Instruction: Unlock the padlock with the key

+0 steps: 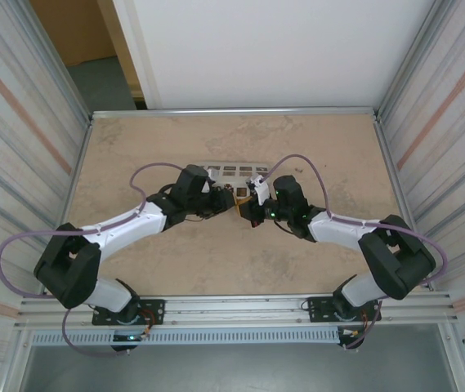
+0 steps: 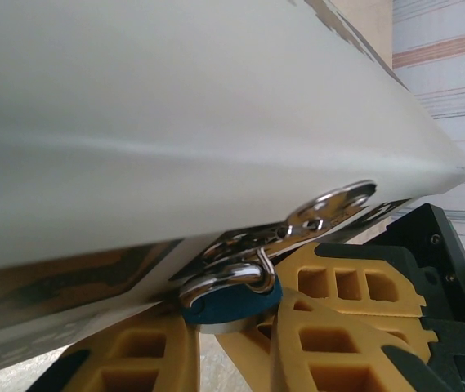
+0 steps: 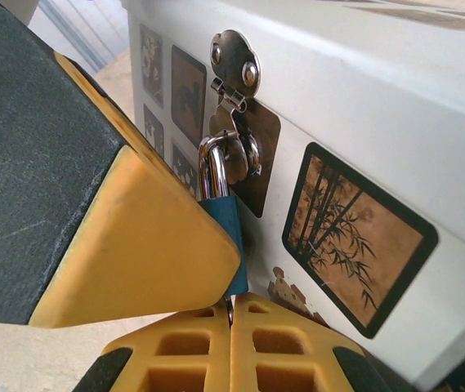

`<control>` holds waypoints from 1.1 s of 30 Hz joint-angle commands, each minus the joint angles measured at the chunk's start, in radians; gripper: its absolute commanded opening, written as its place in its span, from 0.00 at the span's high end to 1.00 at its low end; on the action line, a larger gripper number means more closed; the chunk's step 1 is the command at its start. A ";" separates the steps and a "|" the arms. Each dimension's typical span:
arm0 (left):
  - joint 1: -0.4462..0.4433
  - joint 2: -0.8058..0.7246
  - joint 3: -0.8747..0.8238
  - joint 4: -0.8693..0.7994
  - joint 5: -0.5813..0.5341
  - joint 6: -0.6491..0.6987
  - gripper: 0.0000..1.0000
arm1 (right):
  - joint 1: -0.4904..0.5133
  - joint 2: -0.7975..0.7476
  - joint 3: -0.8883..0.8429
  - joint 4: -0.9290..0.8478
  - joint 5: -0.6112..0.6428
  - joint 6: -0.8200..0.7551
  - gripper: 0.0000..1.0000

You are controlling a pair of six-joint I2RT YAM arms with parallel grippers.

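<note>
The left claw [image 2: 230, 331] pinches the blue padlock [image 3: 222, 219] hanging on the white box [image 3: 395, 106]. The right claw [image 3: 232, 317] is pressed together, with the padlock just above its tips.

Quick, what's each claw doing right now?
Left gripper: closed on the blue padlock.
Right gripper: closed, seemingly pinching a thin metal key.

Striped walls [image 1: 20, 122], beige marbled tabletop [image 1: 216, 261]

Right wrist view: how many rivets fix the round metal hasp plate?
2. One small domed rivet sits at the upper left of the shiny round metal hasp plate; the other rivet at its right edge. The hinge below may hide more.
</note>
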State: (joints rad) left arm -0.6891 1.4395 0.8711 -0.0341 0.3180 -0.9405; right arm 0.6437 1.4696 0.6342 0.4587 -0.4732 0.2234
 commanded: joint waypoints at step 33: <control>-0.084 0.142 -0.069 0.230 0.160 -0.034 0.83 | 0.030 0.020 -0.137 0.223 0.049 0.040 1.00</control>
State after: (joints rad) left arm -0.7319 1.5555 0.8143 0.1062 0.3424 -0.9512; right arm 0.6495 1.4826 0.4995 0.5335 -0.4065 0.2405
